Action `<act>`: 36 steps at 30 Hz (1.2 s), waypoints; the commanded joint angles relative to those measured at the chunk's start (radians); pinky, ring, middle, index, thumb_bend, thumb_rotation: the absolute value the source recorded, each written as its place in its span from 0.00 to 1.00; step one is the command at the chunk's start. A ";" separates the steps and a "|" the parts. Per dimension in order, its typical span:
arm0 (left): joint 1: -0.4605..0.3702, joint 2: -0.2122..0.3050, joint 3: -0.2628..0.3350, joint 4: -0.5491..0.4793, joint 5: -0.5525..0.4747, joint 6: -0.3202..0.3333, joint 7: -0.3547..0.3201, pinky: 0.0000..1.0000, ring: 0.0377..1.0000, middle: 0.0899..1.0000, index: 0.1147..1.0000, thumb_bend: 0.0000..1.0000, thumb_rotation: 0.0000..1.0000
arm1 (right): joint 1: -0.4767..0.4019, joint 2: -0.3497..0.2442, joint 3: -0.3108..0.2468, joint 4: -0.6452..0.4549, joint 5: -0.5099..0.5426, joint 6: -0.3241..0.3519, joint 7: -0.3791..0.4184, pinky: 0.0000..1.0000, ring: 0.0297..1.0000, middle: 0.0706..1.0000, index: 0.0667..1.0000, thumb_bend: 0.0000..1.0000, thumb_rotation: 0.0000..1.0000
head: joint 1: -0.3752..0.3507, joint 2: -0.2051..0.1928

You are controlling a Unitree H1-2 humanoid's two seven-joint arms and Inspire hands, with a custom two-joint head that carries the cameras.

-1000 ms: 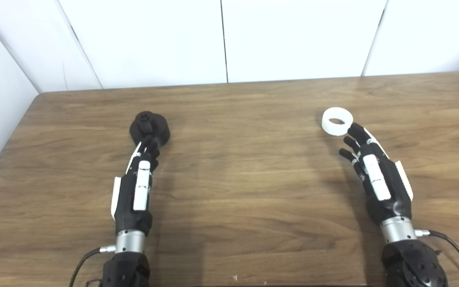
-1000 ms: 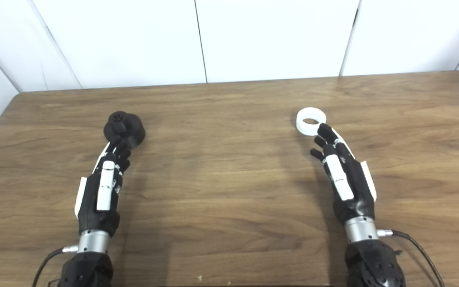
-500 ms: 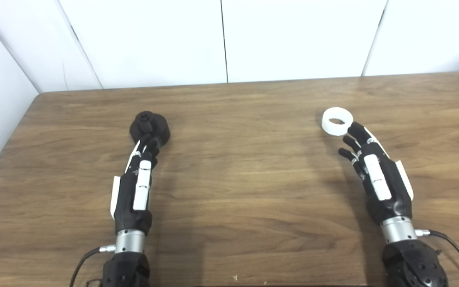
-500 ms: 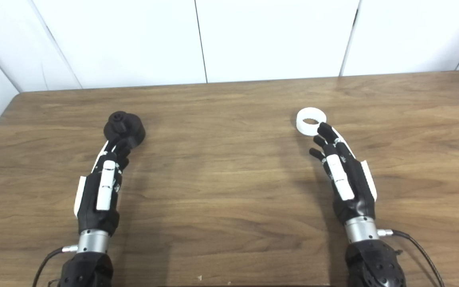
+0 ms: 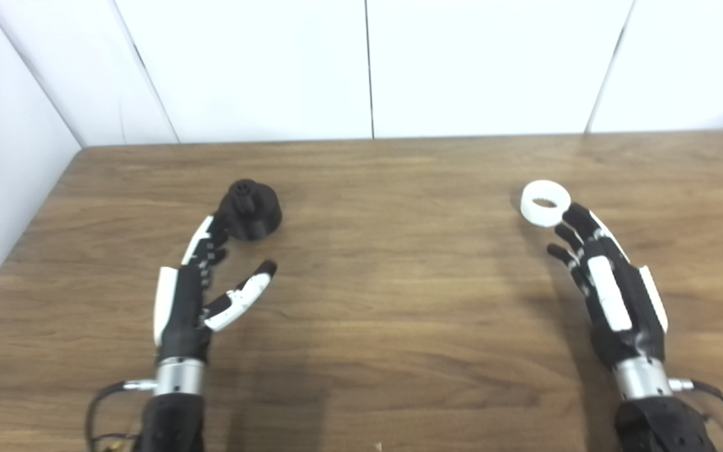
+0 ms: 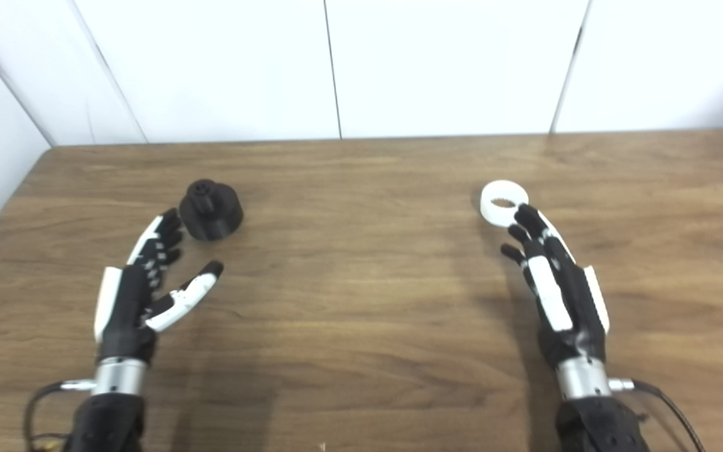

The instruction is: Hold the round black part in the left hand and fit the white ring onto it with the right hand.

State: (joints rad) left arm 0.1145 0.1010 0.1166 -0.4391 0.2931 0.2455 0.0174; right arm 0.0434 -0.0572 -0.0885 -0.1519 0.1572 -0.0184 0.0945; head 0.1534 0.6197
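One black part [image 5: 250, 201], one white ring [image 5: 545, 202], left hand [image 5: 201, 285] and right hand [image 5: 606, 276] both spread, empty.

This looks like a robot test bench in a lab rather than a home or a shop. A bare wooden table [image 5: 386, 301] stands pushed into a corner of plain white wall panels [image 5: 261, 63] with thin dark seams between them (no pictures, shelves or household clutter on them). Two black-and-white robot hands, the left hand [image 5: 193, 295] and the right hand [image 5: 609, 285], reach over the tabletop, each with a thin cable [image 5: 722, 402] trailing from its wrist.
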 commanded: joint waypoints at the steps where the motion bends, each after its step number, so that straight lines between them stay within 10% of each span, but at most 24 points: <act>1: -0.046 0.045 -0.006 -0.047 0.068 0.048 -0.013 0.79 0.87 0.92 0.92 0.79 0.09 | 0.019 0.000 0.006 0.042 0.026 -0.048 0.023 0.83 0.89 0.90 0.86 0.57 0.70 | 0.003 0.002; 9: -0.124 0.167 -0.037 -0.084 0.191 0.211 -0.102 0.88 0.96 0.98 0.96 0.91 0.11 | 0.015 0.000 0.016 0.064 0.016 -0.070 0.021 0.85 0.91 0.91 0.86 0.56 0.70 | 0.006 0.000; 23: -0.307 0.288 -0.048 0.098 0.397 0.224 -0.317 0.86 0.99 0.97 0.90 0.95 0.16 | 0.007 0.012 0.027 0.087 -0.002 -0.089 0.008 0.83 0.92 0.93 0.85 0.59 0.73 | 0.004 -0.010; 36: -0.441 0.412 -0.170 0.340 0.458 0.179 -0.311 0.92 0.98 0.94 0.88 0.94 0.23 | 0.013 0.021 0.026 0.080 -0.008 -0.089 0.000 0.82 0.91 0.92 0.86 0.59 0.73 | -0.010 -0.018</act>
State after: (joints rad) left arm -0.2610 0.4691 -0.0542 -0.1011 0.7269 0.4559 -0.3245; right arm 0.0264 -0.0574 -0.0702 -0.1210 0.1350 -0.0782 0.0948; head 0.1427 0.6013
